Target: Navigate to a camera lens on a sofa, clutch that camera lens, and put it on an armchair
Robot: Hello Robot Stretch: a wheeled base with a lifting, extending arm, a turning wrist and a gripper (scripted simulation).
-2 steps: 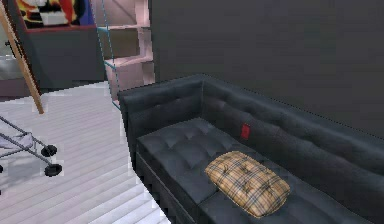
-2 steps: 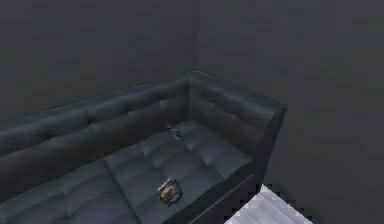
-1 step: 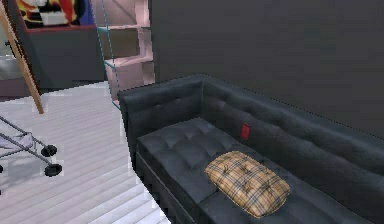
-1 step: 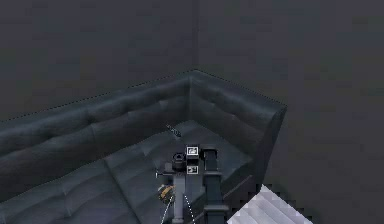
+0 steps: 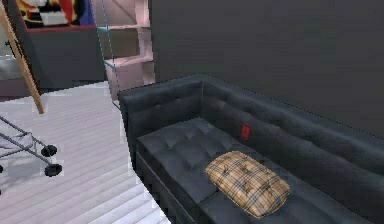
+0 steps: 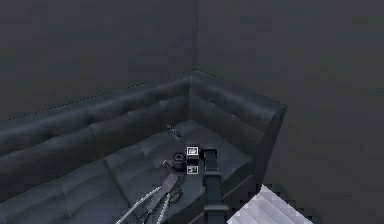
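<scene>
A dark leather sofa [image 5: 190, 150] runs along the forward view's right, with a tan plaid cushion [image 5: 247, 183] on its seat and a small red mark [image 5: 246, 130] on its backrest. The arm side view shows the sofa's corner [image 6: 230, 115]. The arm [image 6: 213, 198] rises over the seat and ends at two white squares [image 6: 193, 152]. Left of them is a dark round shape [image 6: 178, 159], either the gripper's body or a lens. The gripper [image 6: 150, 203] has thin fingers slanting down-left over the seat, and I cannot tell whether it holds anything. A small dark sliver [image 6: 174, 130] lies on the seat farther back.
A pale pink shelf unit [image 5: 128, 40] stands past the sofa's end. A wooden easel leg [image 5: 25, 60] and a wheeled metal base [image 5: 25, 150] are at the forward view's left, on pale plank floor [image 5: 90, 150]. A picture [image 5: 45, 12] hangs on the far wall.
</scene>
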